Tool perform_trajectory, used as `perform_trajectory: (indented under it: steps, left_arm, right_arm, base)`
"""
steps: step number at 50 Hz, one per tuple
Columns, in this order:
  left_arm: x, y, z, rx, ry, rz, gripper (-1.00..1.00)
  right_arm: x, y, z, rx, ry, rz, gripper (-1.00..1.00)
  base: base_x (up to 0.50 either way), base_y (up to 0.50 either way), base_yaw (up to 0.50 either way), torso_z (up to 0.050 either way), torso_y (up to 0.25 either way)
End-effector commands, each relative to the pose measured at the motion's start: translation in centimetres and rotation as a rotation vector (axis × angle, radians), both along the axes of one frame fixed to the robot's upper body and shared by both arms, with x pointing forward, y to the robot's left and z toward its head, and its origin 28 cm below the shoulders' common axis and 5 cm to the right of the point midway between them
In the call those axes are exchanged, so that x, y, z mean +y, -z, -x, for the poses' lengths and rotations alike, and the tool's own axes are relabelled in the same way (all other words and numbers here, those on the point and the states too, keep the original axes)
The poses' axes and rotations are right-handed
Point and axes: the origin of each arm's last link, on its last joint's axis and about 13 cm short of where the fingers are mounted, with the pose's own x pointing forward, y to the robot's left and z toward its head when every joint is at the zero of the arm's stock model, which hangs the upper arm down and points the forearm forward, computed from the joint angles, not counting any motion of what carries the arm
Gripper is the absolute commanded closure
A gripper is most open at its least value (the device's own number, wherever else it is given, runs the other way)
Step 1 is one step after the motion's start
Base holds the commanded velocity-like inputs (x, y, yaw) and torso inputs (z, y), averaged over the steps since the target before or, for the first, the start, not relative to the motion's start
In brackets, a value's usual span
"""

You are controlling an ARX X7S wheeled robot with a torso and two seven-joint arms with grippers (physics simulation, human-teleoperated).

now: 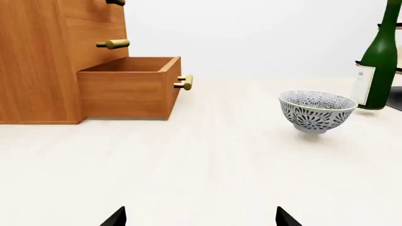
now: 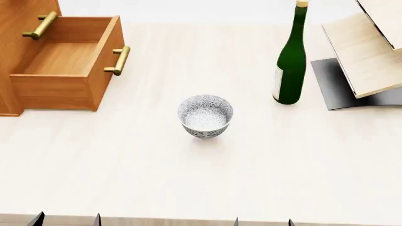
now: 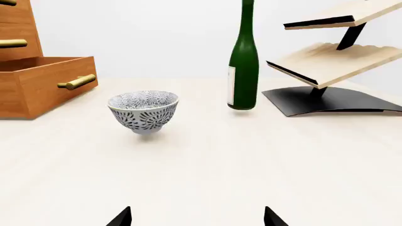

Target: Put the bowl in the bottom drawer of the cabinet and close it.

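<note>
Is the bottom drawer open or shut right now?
Open: the bottom drawer is pulled out from the cabinet, its empty inside showing.

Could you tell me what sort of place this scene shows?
Probably a simulated household tabletop: a pale table holding a wooden cabinet, a patterned bowl and a green bottle.

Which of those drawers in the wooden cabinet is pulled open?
The bottom drawer: it juts out from the cabinet, empty inside, while the drawers above sit flush.
</note>
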Motion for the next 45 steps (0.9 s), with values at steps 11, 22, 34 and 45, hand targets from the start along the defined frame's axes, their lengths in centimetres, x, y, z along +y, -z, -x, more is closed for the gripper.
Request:
perform_trajectory:
  steps: [11, 22, 34, 45]
  left_arm:
    - [0.1, 0.3, 0.0, -0.001, -0.009, 0.013, -1.00]
    - [0.3, -4.0, 1.9, -0.075, -0.015, 0.067, -1.00]
    - [0.3, -5.6, 7.0, -0.158, -0.003, 0.016, -1.00]
    - [0.4, -3.7, 8.9, -0.137, -0.039, 0.018, -1.00]
  right_arm:
    - [0.0, 0.1, 0.0, 0.006, -0.007, 0.012, -1.00]
    - [0.1, -1.3, 0.2, 0.013, 0.018, 0.050, -1.00]
    - [-0.7, -8.6, 0.4, -0.007, -0.014, 0.066, -1.00]
    - [-1.4, -18.1, 0.9, -0.142, -0.050, 0.009, -1.00]
  base:
    - [0.00, 0.00, 0.00, 0.000, 0.000]
    - [0.00, 0.00, 0.00, 0.000, 0.000]
    - [0.00, 0.00, 0.00, 0.000, 0.000]
    - [0.00, 0.00, 0.00, 0.000, 0.000]
